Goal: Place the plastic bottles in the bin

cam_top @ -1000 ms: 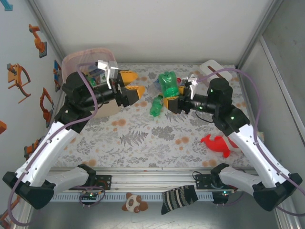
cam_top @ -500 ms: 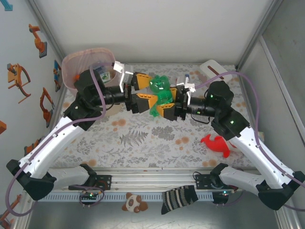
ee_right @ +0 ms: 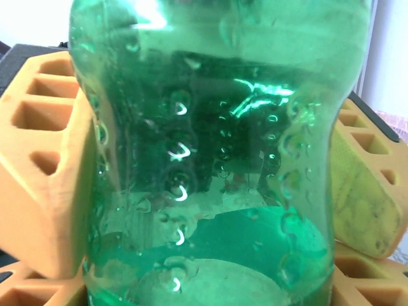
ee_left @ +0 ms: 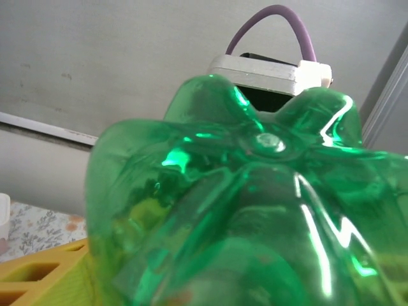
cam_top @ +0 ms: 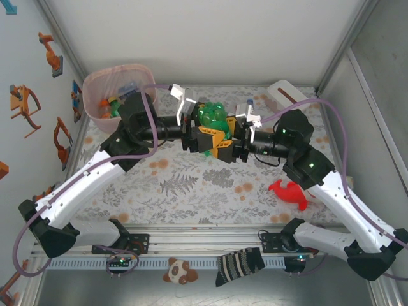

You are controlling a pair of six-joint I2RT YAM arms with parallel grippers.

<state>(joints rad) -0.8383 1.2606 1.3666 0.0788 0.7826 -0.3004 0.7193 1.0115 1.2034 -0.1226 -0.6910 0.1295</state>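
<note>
Top external, floral tablecloth, grey walls, pink-lined bin far-left corner.

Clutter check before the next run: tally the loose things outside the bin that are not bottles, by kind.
Red toy figure: 1
Striped sock: 1
Panda plush: 1
White box: 1
Total: 4

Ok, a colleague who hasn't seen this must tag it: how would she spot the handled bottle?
On the floral table, look to the far middle. There the green bottle sits between the left gripper and the right gripper, which clamps it. Translucent bright green, it is apart from the bottles in the pink-lined bin at far left.
</note>
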